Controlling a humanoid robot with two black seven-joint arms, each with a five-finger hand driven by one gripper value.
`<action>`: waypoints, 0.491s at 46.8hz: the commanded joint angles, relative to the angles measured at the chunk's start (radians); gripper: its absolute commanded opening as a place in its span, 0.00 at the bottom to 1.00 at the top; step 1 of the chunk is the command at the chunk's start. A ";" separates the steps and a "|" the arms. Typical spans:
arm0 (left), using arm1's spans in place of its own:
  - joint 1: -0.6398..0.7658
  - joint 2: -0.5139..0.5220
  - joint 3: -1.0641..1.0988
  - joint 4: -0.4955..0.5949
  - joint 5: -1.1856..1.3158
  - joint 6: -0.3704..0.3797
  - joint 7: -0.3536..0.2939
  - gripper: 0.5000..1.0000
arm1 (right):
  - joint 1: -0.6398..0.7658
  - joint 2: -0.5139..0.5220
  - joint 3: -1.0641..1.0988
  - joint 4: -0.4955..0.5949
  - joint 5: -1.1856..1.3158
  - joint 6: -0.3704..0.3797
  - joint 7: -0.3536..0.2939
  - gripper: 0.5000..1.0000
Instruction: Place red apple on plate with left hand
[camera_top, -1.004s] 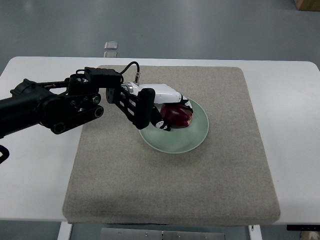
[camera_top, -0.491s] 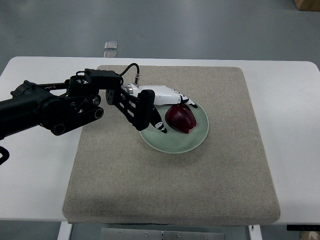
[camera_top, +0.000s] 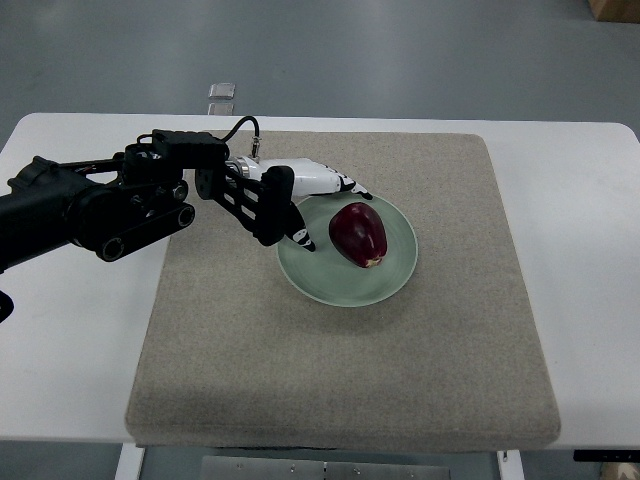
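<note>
**Apple on plate, left hand off it**

Red apple (camera_top: 359, 234) sits on the pale green plate (camera_top: 395, 275), a bit right of the plate's centre, lying tilted with its darker side up. Nothing touching it. Plate rests on the tan fabric mat (camera_top: 340, 360), in the upper-middle part of the mat. Mat covers most of the white bench (camera_top: 580, 250).

Left hand (camera_top: 305, 195) comes in from the picture's left on a black arm (camera_top: 90, 205). White shell on the back of the hand, black finger links. Hand is released: fingers (camera_top: 297, 235) loosely extended, gripping nothing. It hangs over the plate's left rim, just beside the apple, with a clear gap between fingertips and fruit. One black-and-white fingertip points down onto the plate's left edge; cannot tell if it actually touches the plate. A thin black cable loops up over the wrist.

Right arm not visible anywhere.

Small clear object (camera_top: 222, 90) on the grey floor beyond the bench's far edge, too small to identify. Corner of a cardboard box (camera_top: 612, 8) at top right.
</note>
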 joint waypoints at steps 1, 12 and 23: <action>-0.002 0.000 -0.010 0.020 -0.003 0.002 0.000 0.98 | 0.000 0.000 0.000 0.000 0.000 0.000 0.000 0.93; -0.011 -0.006 -0.045 0.084 -0.045 0.048 0.000 0.98 | 0.000 0.000 0.000 0.000 0.000 0.000 0.000 0.93; -0.022 -0.009 -0.076 0.192 -0.269 0.111 0.000 0.98 | 0.000 0.000 0.000 0.000 0.000 0.000 0.000 0.93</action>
